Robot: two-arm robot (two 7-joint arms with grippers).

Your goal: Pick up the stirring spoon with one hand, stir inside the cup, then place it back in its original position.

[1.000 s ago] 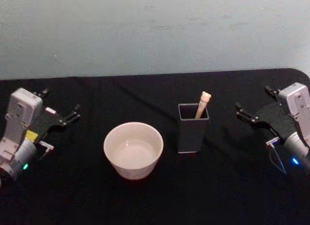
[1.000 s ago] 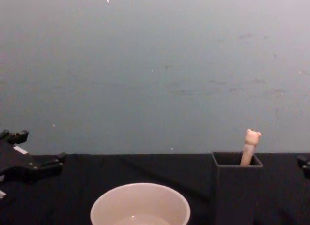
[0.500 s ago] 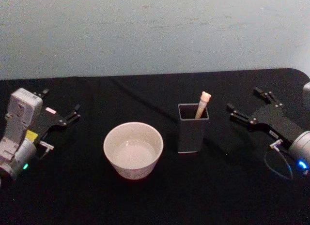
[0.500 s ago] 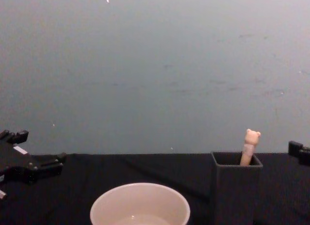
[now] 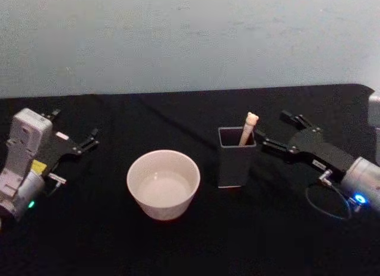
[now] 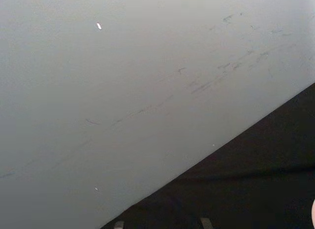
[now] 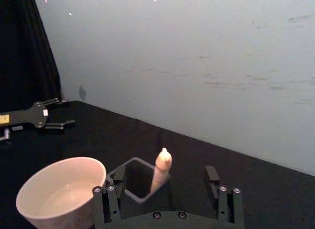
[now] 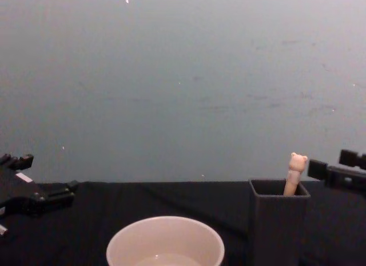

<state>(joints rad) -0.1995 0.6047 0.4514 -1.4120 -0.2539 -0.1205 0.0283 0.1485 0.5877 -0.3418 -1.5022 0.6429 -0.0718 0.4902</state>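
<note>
The stirring spoon (image 5: 249, 128) stands in the dark grey square holder (image 5: 236, 162), its bear-head top sticking out above the rim. The cream-white cup (image 5: 163, 183) sits just left of the holder. My right gripper (image 5: 275, 129) is open, right of the holder and close to the spoon's top, fingers pointing at it. In the right wrist view the spoon (image 7: 161, 169) stands between the fingers (image 7: 116, 176) but farther off, untouched. In the chest view the right gripper (image 8: 333, 166) hangs just right of the spoon (image 8: 295, 173). My left gripper (image 5: 76, 125) rests open at the far left.
A black cloth covers the table (image 5: 196, 240), with a pale wall behind. Bare cloth lies in front of the cup and between the cup and the left arm. A blue cable loop (image 5: 325, 202) hangs under the right wrist.
My right gripper has swung left and forward, from the table's right edge to just beside the holder and spoon top. The left arm, cup and spoon have not moved.
</note>
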